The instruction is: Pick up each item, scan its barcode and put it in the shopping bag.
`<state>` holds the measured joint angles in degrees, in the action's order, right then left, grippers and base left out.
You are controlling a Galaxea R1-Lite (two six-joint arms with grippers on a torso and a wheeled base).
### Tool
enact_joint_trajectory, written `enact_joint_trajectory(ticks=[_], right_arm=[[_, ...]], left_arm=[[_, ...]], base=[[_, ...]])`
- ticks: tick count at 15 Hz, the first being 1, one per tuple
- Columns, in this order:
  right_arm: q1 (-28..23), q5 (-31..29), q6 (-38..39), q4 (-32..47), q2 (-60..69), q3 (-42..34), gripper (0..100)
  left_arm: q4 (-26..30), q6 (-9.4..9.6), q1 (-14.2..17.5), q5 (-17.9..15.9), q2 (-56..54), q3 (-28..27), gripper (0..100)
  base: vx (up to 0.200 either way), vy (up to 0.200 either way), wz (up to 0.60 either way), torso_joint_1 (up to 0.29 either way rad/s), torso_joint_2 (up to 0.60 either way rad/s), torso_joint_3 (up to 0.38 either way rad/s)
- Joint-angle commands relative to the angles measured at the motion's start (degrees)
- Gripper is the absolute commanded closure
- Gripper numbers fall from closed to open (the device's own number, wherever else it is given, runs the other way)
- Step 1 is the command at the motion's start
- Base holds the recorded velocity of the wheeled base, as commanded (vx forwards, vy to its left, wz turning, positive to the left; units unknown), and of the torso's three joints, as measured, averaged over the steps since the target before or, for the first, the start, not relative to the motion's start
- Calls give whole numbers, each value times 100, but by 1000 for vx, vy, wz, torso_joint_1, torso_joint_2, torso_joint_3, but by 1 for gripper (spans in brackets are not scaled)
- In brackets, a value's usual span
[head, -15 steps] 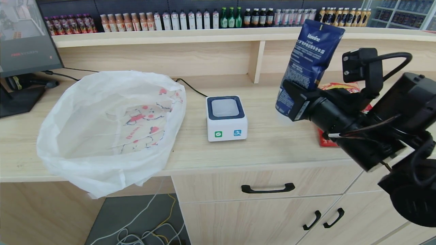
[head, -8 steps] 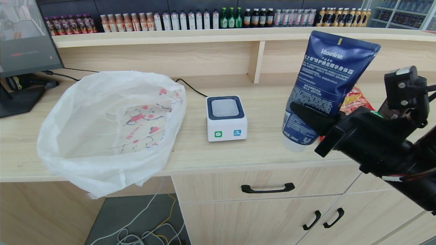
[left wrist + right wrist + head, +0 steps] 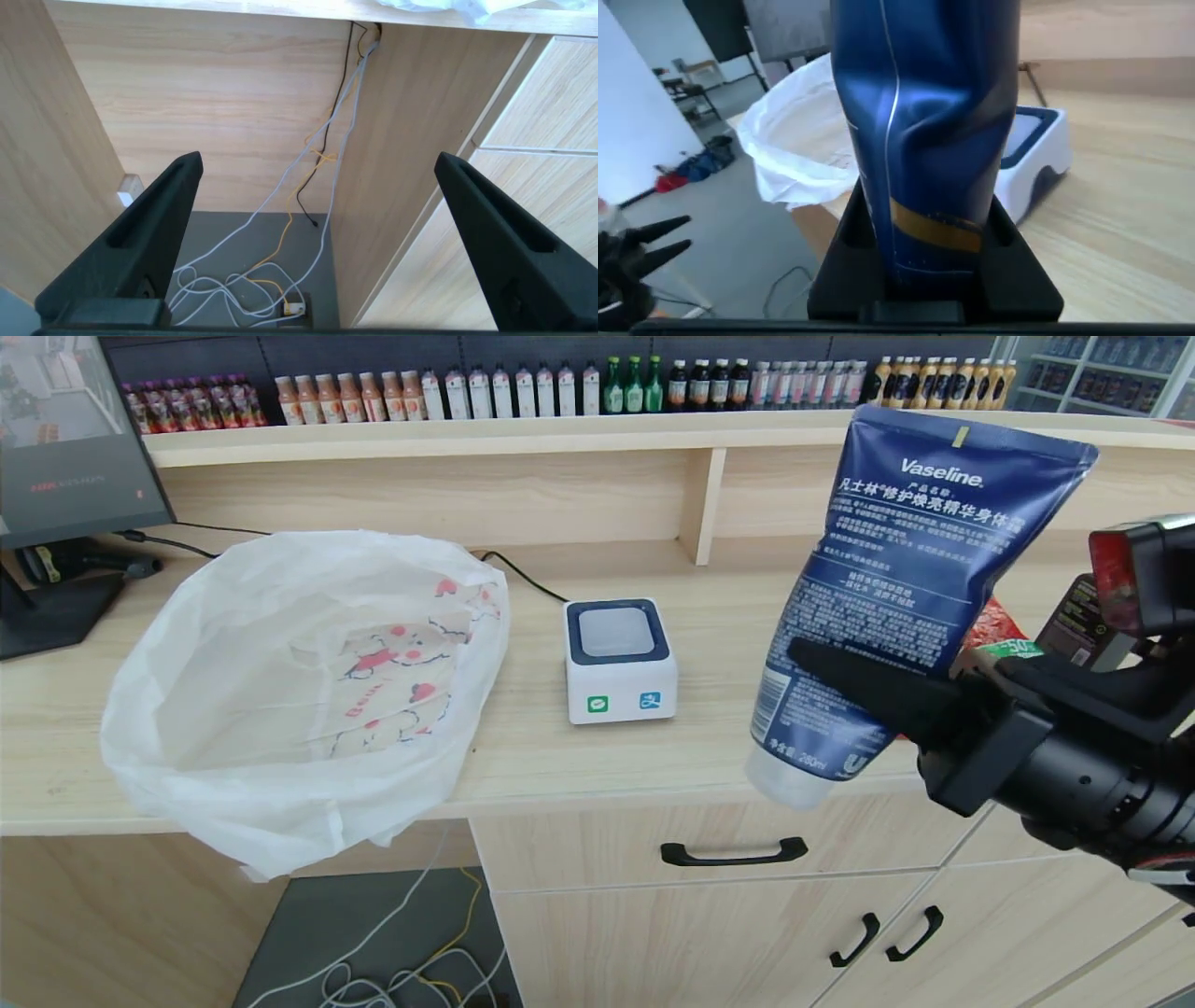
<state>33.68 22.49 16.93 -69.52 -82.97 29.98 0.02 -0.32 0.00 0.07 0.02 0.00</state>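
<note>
A dark blue lotion tube [image 3: 901, 588] hangs cap-down over the counter's front edge, to the right of the scanner, with my right gripper [image 3: 896, 695] shut on its lower half. In the right wrist view the tube [image 3: 924, 121] stands between the jaws of that gripper [image 3: 924, 247]. The white scanner [image 3: 620, 658] sits mid-counter, and it appears as the scanner [image 3: 1036, 159] behind the tube. The white shopping bag [image 3: 299, 681] lies open at the left. My left gripper [image 3: 313, 233] is open below the counter, over floor cables.
A red snack packet [image 3: 997, 625] lies on the counter behind the tube. A monitor [image 3: 65, 439] and a handheld scanner [image 3: 79, 563] stand at the far left. A raised shelf [image 3: 597, 434] carries several bottles. Drawer handles [image 3: 735, 852] face me below.
My right arm has swung round and brought the tube nearer, from above the counter to over its front edge. The tube's printed face has turned toward the head camera.
</note>
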Motion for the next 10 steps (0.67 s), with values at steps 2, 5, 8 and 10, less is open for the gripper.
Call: enact_joint_trajectory(ticks=[2,5,8,10], right_arm=[[367,344,645,-395,-44,-27,100],[710,511,1409,-817,-132,-62,100],[938,519,1901,-1011,-334,-1,100],[938,519,2007,-1257,-580,17,100]], left_arm=[[-2,-3,0,1,-2,0,0],[-2,-3,-9,1,-2,0,0],[-2,-3,0,1,-2,0,0],[-2,-3,0,1,-2,0,0]], base=[[0,0,0,0,0,0],[0,0,0,0,0,0],[0,0,0,0,0,0],[0,0,0,0,0,0]])
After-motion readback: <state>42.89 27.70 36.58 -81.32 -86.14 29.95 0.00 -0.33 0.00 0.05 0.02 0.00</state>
